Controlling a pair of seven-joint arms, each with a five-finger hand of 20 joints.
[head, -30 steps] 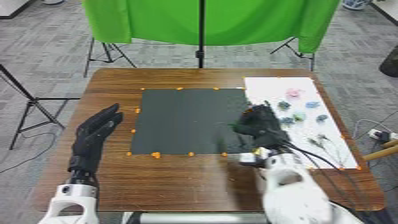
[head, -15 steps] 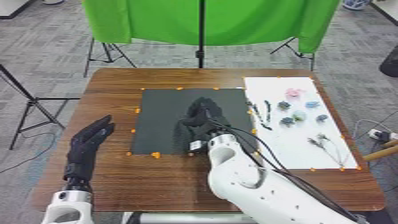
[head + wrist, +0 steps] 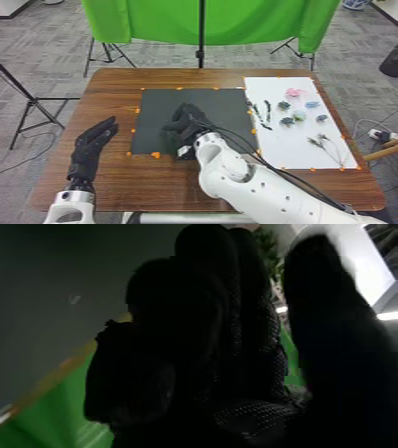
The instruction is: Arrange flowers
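Near part, lower right: thin-stemmed sprigs (image 3: 326,146) wait on the white sheet (image 3: 289,152). Left of frame, left hand (image 3: 90,143) idle, fingers loosely straight. Mid-frame, right hand (image 3: 187,123) over the dark mat (image 3: 157,102), apparently clamped on a leafy green sprig (image 3: 266,244), seen between fingers and thumb in the wrist view; whether it touches the mat, cannot tell. Right of centre, dark slender leaves (image 3: 258,113) lie on the sheet. Beyond, upper right, the pink bloom (image 3: 294,93) and small blue and green flower heads (image 3: 298,116). Judged early: greenery first, blooms all left to place.
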